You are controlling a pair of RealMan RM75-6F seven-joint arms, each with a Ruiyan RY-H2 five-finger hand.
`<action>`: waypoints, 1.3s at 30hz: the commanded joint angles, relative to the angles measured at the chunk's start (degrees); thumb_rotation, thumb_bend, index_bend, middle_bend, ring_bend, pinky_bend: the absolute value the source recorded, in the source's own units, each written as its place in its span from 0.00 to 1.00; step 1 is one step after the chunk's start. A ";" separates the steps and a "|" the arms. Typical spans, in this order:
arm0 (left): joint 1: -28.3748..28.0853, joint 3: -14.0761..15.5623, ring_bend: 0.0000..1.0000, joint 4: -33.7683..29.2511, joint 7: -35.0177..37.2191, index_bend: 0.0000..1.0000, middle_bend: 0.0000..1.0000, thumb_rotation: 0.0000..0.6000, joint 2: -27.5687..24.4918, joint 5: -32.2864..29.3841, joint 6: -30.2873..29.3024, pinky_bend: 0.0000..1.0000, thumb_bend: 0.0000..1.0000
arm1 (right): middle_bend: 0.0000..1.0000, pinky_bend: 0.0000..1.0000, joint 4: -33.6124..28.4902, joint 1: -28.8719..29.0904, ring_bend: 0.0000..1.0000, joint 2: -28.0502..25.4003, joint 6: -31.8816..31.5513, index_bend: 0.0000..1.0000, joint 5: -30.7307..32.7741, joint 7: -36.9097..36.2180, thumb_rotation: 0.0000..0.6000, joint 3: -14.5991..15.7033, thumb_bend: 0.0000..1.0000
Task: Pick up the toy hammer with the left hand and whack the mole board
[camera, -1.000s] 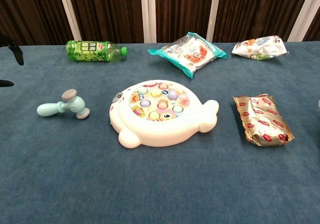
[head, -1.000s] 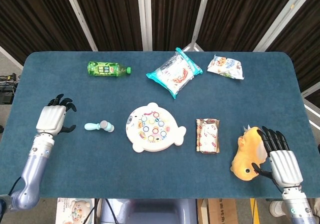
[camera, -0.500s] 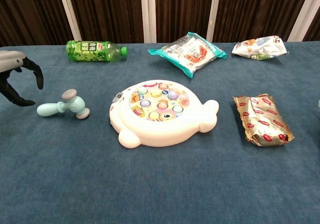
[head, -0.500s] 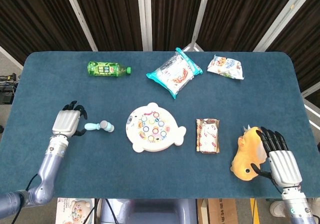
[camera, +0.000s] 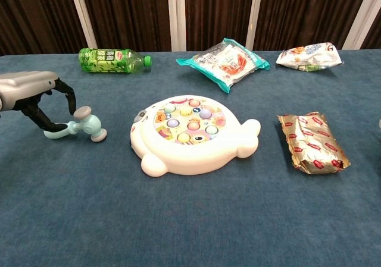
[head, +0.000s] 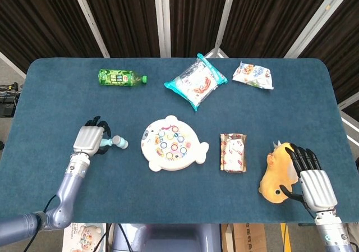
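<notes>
The left hand has travelled rightward across the counter over the last second and now sits over the handle of the toy hammer. In the chest view its dark fingers arch over the handle with the thumb down beside it, spread and not yet clamped, so the hand is released. The hammer has not shifted: it lies flat just left of the mole board, head toward the board, apart from it.

There is one hammer, one mole board, one green bottle at the far left, two snack bags at the far edge, a teal-edged one and a white one, one foil packet right of the board, and one orange plush toy. None of these has moved.

The right hand remains beside the plush toy, fingers extended and touching its side, holding nothing.
</notes>
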State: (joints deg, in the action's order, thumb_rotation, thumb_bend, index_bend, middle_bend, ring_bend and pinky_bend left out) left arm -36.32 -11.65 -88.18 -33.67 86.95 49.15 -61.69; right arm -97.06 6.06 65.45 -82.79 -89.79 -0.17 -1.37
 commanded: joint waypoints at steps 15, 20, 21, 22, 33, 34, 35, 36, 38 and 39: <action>-2.13 0.29 0.08 1.95 -2.23 0.49 0.24 1.00 2.76 -3.49 -0.30 0.16 0.42 | 0.00 0.00 -0.33 0.05 0.00 -0.33 -0.05 0.00 -0.18 -0.82 1.00 0.06 0.22; -2.44 0.29 0.08 2.45 -2.45 0.49 0.25 1.00 3.10 -4.07 -0.58 0.17 0.43 | 0.00 0.00 -0.39 0.07 0.00 -0.37 0.01 0.00 -0.12 -0.93 1.00 0.07 0.22; -2.49 0.29 0.08 2.53 -2.50 0.49 0.25 1.00 3.13 -4.20 -0.57 0.17 0.43 | 0.00 0.00 -0.41 0.07 0.00 -0.37 0.02 0.00 -0.10 -0.94 1.00 0.07 0.22; -2.57 0.28 0.08 2.63 -2.54 0.49 0.25 1.00 3.17 -4.36 -0.55 0.17 0.44 | 0.00 0.00 -0.43 0.06 0.00 -0.39 0.04 0.00 -0.07 -0.97 1.00 0.09 0.22; -3.38 0.32 0.08 3.39 -2.72 0.49 0.25 1.00 3.93 -5.51 -0.21 0.17 0.46 | 0.00 0.00 -0.57 0.05 0.00 -0.44 0.09 0.00 -0.09 -0.90 1.00 0.19 0.22; -3.43 0.33 0.08 3.45 -2.65 0.49 0.26 1.00 4.03 -5.61 -0.16 0.17 0.46 | 0.00 0.00 -0.58 0.05 0.00 -0.44 0.06 0.00 -0.13 -0.90 1.00 0.19 0.22; -3.47 0.35 0.08 3.49 -2.65 0.49 0.26 1.00 4.10 -5.67 -0.14 0.17 0.46 | 0.00 0.00 -0.58 0.04 0.00 -0.44 0.05 0.00 -0.17 -0.91 1.00 0.20 0.22; -3.54 0.40 0.08 3.59 -2.67 0.49 0.26 1.00 4.20 -5.71 -0.13 0.17 0.46 | 0.00 0.00 -0.57 0.05 0.00 -0.45 0.04 0.00 -0.19 -0.92 1.00 0.21 0.22; -3.65 0.47 0.08 3.76 -2.68 0.49 0.26 1.00 4.40 -5.82 -0.09 0.17 0.46 | 0.00 0.00 -0.56 0.08 0.00 -0.43 0.14 0.00 -0.15 -0.97 1.00 0.23 0.22; -3.69 0.50 0.08 3.81 -2.67 0.49 0.26 1.00 4.47 -5.82 -0.08 0.17 0.46 | 0.00 0.00 -0.57 0.08 0.00 -0.44 0.16 0.00 -0.13 -1.00 1.00 0.23 0.22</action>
State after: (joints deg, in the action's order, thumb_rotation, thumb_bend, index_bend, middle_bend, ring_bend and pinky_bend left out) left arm -40.01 -11.14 -84.37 -36.35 91.42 43.33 -61.77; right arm -97.63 6.13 65.01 -82.63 -89.93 -1.16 -1.14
